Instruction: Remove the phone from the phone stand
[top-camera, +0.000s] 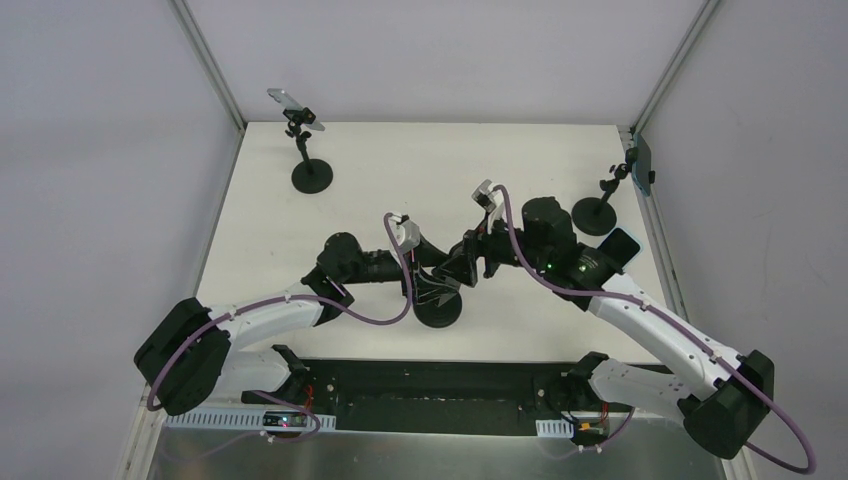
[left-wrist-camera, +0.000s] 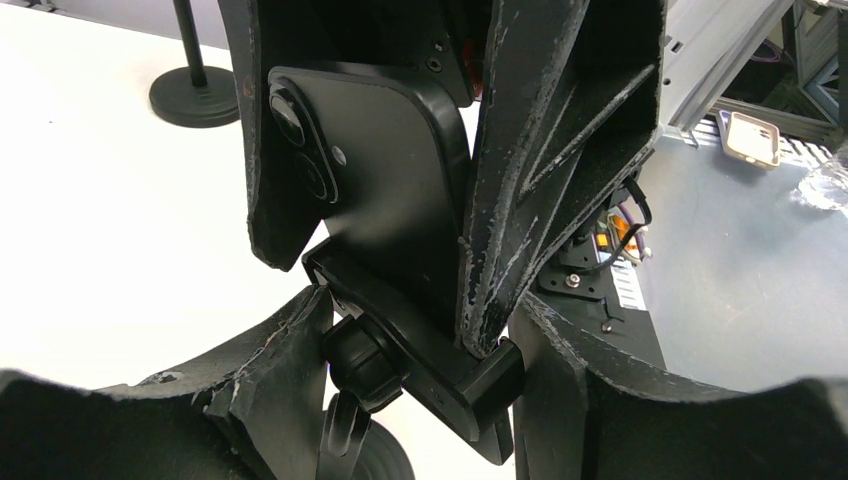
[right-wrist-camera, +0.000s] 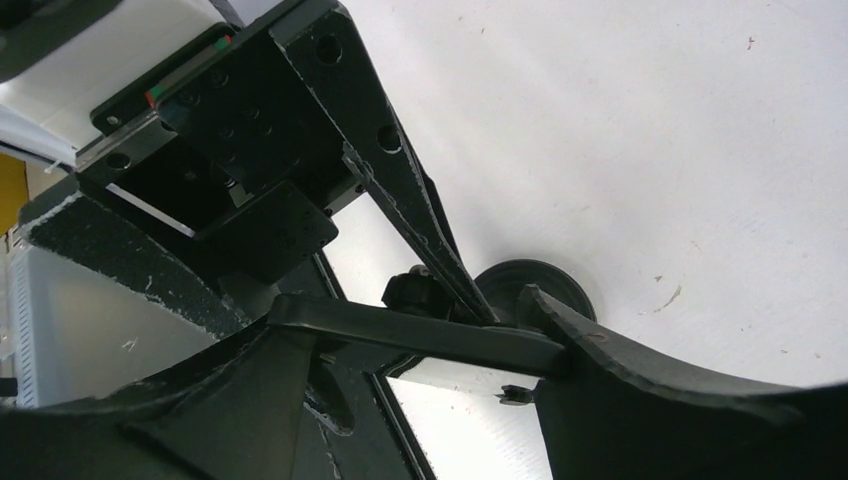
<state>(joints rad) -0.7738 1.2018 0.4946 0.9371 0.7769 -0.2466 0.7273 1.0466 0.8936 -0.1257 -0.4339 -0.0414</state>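
**On the table (top-camera: 270, 250), phone (left-wrist-camera: 380, 170) not yet out of the phone stand (top-camera: 440, 312)**

Near the middle of the table the black phone sits in the cradle (left-wrist-camera: 430, 350) of the phone stand. The right gripper (right-wrist-camera: 410, 330) has its fingers clamped on the two side edges of the phone. The left gripper (left-wrist-camera: 420, 310), lower, has its fingers closed against both ends of the cradle.
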